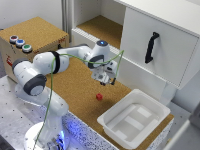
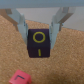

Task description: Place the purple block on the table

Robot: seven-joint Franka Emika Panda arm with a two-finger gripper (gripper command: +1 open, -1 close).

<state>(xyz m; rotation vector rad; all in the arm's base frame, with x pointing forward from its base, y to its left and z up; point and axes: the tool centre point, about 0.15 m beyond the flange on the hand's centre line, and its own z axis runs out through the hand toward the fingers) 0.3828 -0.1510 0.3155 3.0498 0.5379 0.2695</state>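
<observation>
Between the two grey fingers (image 2: 21,21) of the end effector (image 2: 39,37) sits the purple block (image 2: 39,44), a small dark cube with rounded edges and a yellow ring and bar marked on the face toward the wrist camera; the jaws are closed onto its opposite sides and carry it clear of the surface. Straight beneath it lies the bench (image 1: 75,82), a flat brown cork-textured worktop with a speckled grain and a white perforated front edge, so the coming move is, as I judge it, a plain descent with no sideways travel needed. A cube has no long axis to speak of, so the orientation at release should matter little. Near the drop spot lies a small red block (image 2: 20,78), just off to one side of the purple one in the wrist view and beneath the arm's tool in the exterior view; a straight lowering looks likely to miss it, though narrowly. Toward the exterior view's right rests a white plastic tray (image 1: 131,102) with smooth walls, well apart from the hanging cube.
</observation>
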